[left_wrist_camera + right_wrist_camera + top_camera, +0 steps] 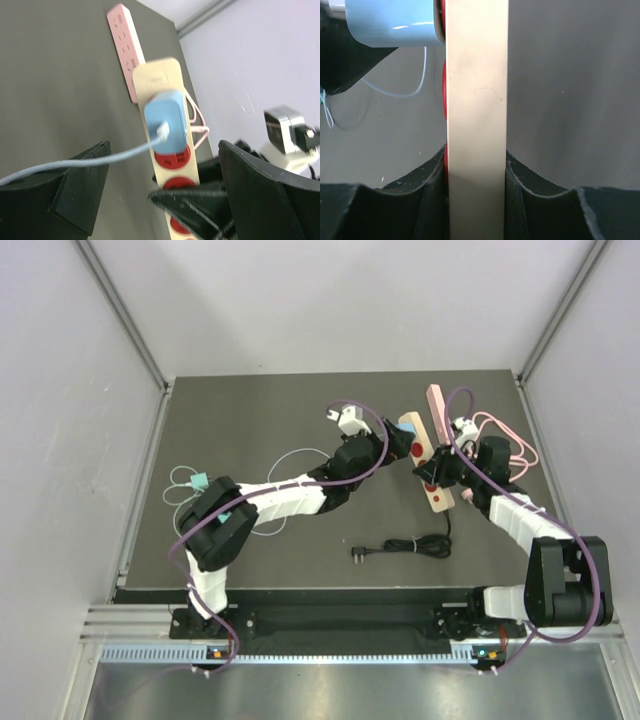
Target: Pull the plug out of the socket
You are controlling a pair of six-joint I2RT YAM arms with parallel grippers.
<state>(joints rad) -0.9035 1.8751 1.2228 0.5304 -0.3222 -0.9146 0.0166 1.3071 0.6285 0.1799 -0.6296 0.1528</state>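
At wrist level, as from above, right jaws pinch the socket strip [476, 100]; left jaws gape near the plug [167, 122].

Soft, even light is falling from overhead, leaving only faint shadows under the arms on the dark counter [250, 430], while the pale walls [60, 390] are washing out slightly. The top view is reading sharp. Up close, the plug [167, 125] and strip [156, 75] are looking soft, and the left hand [164, 148] is blurring into black. A white glare streak is gleaming on the plug in the right wrist view, where the right hand [475, 150] is losing detail in shadow.
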